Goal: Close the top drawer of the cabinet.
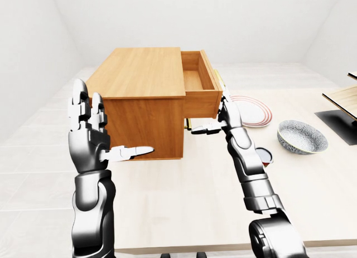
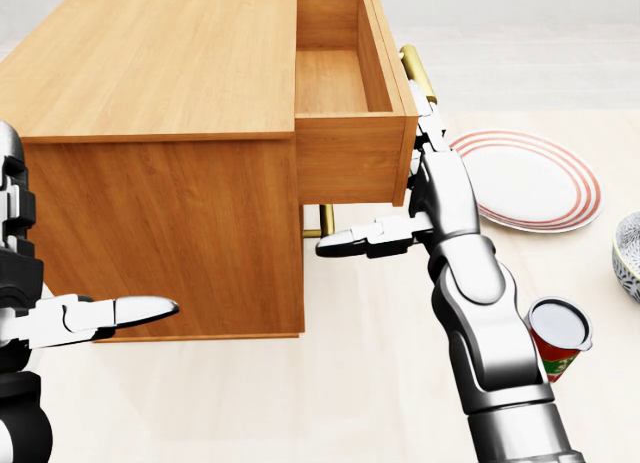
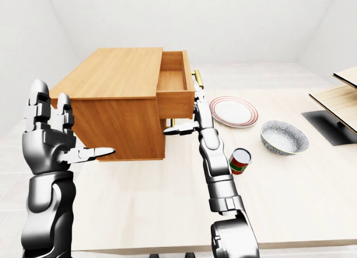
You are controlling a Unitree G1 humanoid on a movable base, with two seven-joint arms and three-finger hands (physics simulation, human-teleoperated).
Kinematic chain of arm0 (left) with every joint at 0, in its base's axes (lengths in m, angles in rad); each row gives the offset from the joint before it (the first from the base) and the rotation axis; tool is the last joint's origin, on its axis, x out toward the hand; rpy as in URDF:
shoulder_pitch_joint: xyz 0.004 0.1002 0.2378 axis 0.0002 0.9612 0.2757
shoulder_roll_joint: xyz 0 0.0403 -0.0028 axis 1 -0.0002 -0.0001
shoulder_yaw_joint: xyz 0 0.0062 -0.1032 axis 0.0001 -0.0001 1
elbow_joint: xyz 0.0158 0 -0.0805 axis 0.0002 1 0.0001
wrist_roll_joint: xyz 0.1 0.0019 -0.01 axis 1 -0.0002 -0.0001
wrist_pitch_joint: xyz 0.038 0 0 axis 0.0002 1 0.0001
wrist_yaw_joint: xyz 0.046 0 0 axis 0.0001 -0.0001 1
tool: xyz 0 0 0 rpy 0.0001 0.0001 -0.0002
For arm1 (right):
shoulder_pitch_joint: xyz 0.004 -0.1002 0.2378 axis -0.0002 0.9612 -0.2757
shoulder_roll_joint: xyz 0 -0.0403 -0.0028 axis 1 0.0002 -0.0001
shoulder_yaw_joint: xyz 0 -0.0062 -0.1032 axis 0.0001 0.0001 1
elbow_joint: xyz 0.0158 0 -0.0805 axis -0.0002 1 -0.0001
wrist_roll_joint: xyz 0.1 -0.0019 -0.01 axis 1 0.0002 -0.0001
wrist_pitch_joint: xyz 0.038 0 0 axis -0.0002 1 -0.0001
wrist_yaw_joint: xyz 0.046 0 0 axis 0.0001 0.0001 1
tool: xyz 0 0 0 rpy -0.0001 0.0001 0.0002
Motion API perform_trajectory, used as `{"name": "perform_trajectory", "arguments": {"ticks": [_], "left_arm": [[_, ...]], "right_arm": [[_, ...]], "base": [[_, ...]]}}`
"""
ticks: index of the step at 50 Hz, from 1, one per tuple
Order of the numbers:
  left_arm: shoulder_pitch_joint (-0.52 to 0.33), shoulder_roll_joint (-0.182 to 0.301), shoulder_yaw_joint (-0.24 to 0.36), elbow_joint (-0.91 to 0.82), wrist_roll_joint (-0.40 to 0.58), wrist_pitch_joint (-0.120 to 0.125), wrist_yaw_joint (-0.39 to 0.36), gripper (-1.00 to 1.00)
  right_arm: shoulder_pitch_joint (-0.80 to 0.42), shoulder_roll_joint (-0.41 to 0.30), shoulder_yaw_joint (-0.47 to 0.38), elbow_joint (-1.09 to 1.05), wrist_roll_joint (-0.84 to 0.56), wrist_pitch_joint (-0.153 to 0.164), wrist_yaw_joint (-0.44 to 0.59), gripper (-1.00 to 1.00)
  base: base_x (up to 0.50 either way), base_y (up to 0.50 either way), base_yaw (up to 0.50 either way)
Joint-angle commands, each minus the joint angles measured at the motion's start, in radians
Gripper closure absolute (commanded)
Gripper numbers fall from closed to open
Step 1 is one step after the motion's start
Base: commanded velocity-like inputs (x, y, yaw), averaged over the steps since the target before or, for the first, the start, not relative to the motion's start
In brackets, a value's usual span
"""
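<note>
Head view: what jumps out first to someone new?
The wooden cabinet fills the upper left, its top drawer pulled out and empty. The right hand, fingers open, sits against the drawer's front by the brass handle. A striped plate lies at right.

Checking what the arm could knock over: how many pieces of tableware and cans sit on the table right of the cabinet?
3: a striped plate beside the open drawer, a patterned bowl farther right, and a red can close by the right forearm. Others may be hidden behind the cabinet.
</note>
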Motion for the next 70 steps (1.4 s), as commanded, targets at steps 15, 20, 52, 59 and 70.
{"name": "perform_trajectory", "arguments": {"ticks": [15,20,52,59,70], "left_arm": [[-0.004,0.001,-0.001,-0.004,-0.002,0.0,0.002,-1.0],[-0.006,0.001,-0.001,0.002,-0.001,0.0,0.001,-1.0],[-0.008,0.002,-0.003,0.011,-0.002,0.0,-0.001,-1.0],[-0.005,0.002,-0.005,0.02,0.001,0.0,-0.004,-1.0],[-0.006,0.001,-0.005,0.015,0.0,0.0,-0.004,-1.0]], "right_arm": [[-0.022,0.047,0.043,0.039,-0.009,0.0,0.026,-1.0],[-0.031,0.055,0.046,0.057,-0.008,0.0,0.029,-1.0],[-0.104,0.108,0.071,0.208,-0.008,0.0,0.049,-1.0],[-0.113,0.115,0.072,0.224,-0.007,0.0,0.051,-1.0],[-0.135,0.14,0.082,0.279,-0.005,0.0,0.056,-1.0]], "base": [[0.0,0.0,0.0],[0.0,0.0,0.0],[0.0,0.0,0.0],[0.0,0.0,0.0],[0.0,0.0,0.0]]}}
